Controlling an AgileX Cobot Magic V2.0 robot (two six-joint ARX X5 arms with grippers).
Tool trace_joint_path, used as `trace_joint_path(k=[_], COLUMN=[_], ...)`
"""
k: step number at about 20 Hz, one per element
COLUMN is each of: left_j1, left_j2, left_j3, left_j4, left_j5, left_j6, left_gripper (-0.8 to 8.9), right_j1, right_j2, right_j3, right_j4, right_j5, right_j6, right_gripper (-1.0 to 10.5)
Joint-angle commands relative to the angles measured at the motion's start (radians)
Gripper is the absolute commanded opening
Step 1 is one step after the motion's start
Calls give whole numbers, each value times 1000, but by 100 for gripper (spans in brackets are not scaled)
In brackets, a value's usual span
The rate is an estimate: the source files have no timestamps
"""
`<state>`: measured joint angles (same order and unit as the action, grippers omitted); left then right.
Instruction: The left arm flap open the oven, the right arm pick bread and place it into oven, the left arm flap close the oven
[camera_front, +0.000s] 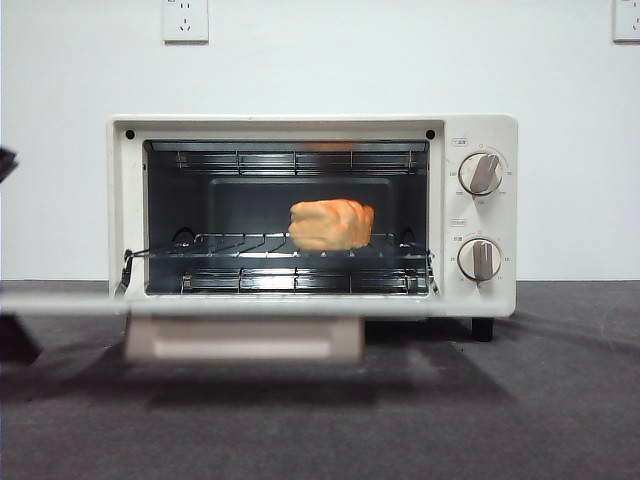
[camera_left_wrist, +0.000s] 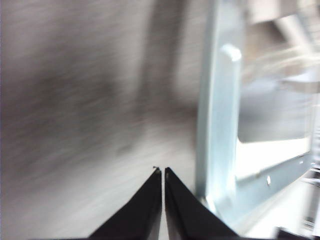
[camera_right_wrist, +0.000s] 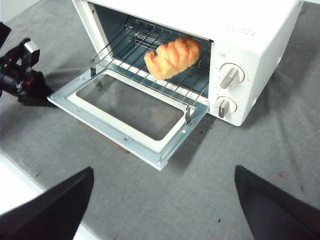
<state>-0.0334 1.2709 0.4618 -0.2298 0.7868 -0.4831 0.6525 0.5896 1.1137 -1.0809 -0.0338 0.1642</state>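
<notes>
On the wire rack (camera_front: 270, 243) sits the lumpy golden bread (camera_front: 331, 224).

Grey cloth (camera_front: 560, 400) spread over the desk, a few dark specks on it. White wall (camera_front: 400, 55) behind. Two white wall sockets (camera_front: 186, 19) up high, one at each side.

Bread (camera_right_wrist: 172, 56) on open oven (camera_right_wrist: 260, 60) rack
</notes>
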Motion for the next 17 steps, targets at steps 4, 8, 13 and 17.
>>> trace_joint_path(k=[4,8,13,17], left_j1=[-8,-8,-8,-8], left_j2=[10,10,10,10], left_j3=[34,54,61,61], left_j4=[146,255,420,575], left_j5=[121,130,129,111], left_j6=[-144,-235,-364,-477], left_gripper=[15,15,15,16], right_j1=[5,5,5,5], right_j2=[4,4,4,4], right_j3=[14,14,14,14], right_j4=[10,10,11,11], right_j5=[-13,-22,-21,-19], right_j6=[-3,3,3,3], right_gripper=[449,449,449,449])
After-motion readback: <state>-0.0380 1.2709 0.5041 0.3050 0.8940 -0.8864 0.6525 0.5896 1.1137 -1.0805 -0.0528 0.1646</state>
